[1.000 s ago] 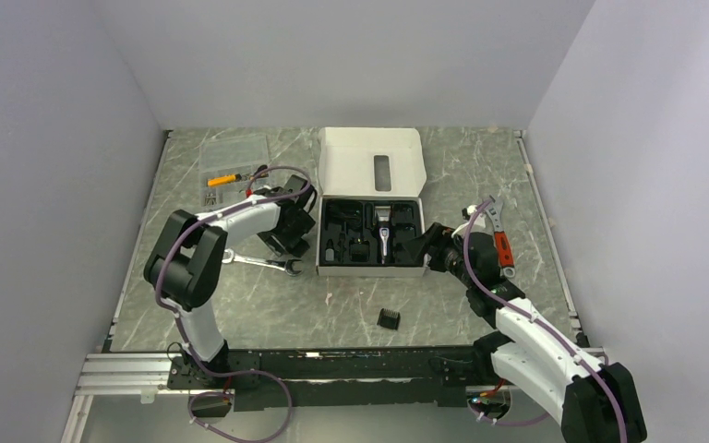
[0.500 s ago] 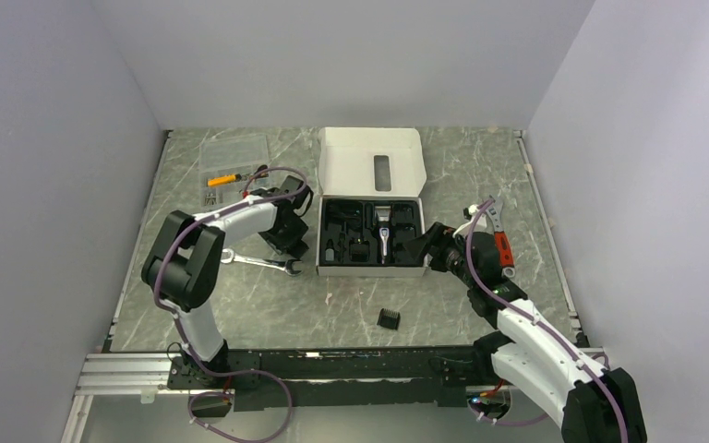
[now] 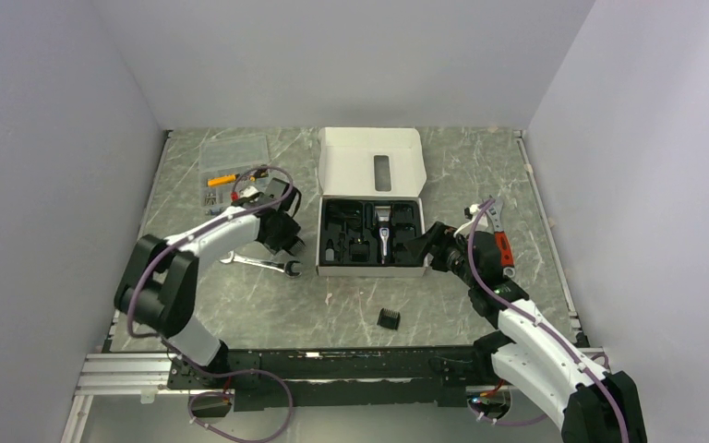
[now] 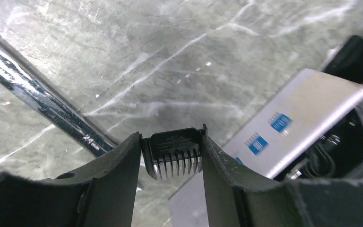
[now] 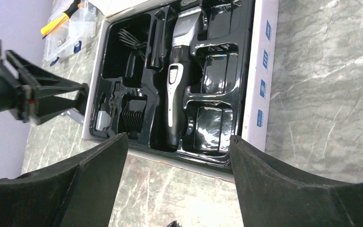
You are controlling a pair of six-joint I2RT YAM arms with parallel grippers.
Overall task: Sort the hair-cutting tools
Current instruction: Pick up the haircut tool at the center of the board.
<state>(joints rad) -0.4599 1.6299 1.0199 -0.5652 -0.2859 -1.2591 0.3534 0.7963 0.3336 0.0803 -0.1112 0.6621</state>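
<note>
My left gripper is shut on a small black comb attachment, teeth pointing toward the camera, held above the table just left of the white box. From above, this gripper hangs just left of the box, near the right end of the silver wrench. The black-and-silver hair clipper lies in the box's black tray, with other comb attachments in pockets beside it. Another loose comb lies on the table in front of the box. My right gripper stands open and empty at the box's near right corner.
A silver open-end wrench lies left of the box, under my left gripper. The red-handled adjustable wrench lies behind my right arm. At the back left stands a clear plastic case with an orange screwdriver. The box lid stands open at the back.
My left gripper has closed on the comb attachment and lifted slightly, its elbow swinging left. The right arm has stayed still.
</note>
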